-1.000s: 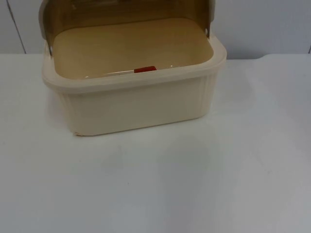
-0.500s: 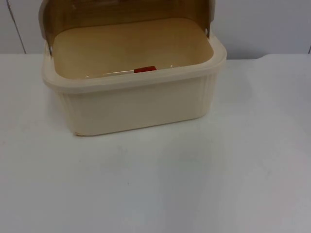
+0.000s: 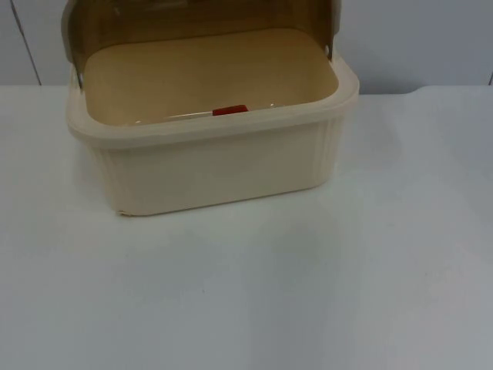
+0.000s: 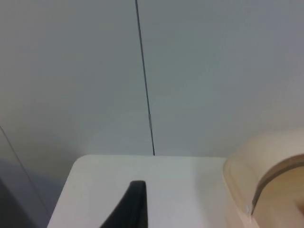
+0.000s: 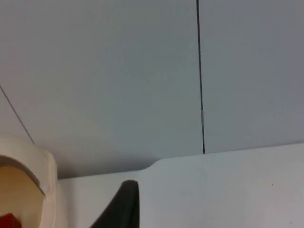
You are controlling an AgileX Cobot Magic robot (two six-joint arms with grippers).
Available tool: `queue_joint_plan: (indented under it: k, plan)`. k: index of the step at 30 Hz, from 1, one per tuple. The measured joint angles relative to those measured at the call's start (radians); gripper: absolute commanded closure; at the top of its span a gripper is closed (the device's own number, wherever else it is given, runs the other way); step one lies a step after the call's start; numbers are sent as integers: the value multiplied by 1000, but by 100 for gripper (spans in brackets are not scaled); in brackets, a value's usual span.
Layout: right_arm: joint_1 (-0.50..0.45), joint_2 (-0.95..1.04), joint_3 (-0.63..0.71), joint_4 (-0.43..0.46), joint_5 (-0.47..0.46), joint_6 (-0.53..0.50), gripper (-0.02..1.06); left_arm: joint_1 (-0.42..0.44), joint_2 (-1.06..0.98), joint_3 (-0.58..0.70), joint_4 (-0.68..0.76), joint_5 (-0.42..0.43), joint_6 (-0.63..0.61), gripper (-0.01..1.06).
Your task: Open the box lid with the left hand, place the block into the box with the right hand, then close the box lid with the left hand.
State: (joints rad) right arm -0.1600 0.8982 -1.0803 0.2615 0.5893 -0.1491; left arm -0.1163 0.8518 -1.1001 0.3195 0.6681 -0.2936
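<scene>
The cream box [image 3: 216,166] stands at the back of the white table, and its brown see-through lid [image 3: 192,19] is swung up and back. A red block [image 3: 230,110] lies inside the box against the near wall. My left gripper [image 4: 130,206] hangs off to the box's left side, apart from it, with the box's corner [image 4: 266,180] and the lid's edge beside it. My right gripper [image 5: 121,206] hangs to the box's right side, also apart, with the box's rim [image 5: 28,164] and a bit of the red block [image 5: 9,221] in its view.
The grey partition wall [image 3: 431,38] stands right behind the box. The white table [image 3: 269,293] stretches bare in front of the box and to its right.
</scene>
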Motion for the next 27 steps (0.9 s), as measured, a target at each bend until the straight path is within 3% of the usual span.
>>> queue_joint_plan:
  k: [7, 12, 18, 24, 27]
  plan:
    - [0, 4, 0, -21, 29, -2, 0, 0, 24, 0, -29, 7, 30, 0]
    - [0, 6, 0, -28, 43, -2, 0, 0, 73, 0, -107, -4, 119, 0]
    - [0, 7, 0, -55, 52, -2, 0, 0, 148, -3, -146, -85, 211, 0]
    - [0, 7, 0, -61, 52, -2, 0, -63, 373, -151, -167, -136, 389, 0]
    - [0, 7, 0, -62, 52, 0, 0, -99, 511, -280, -168, -214, 500, 0]
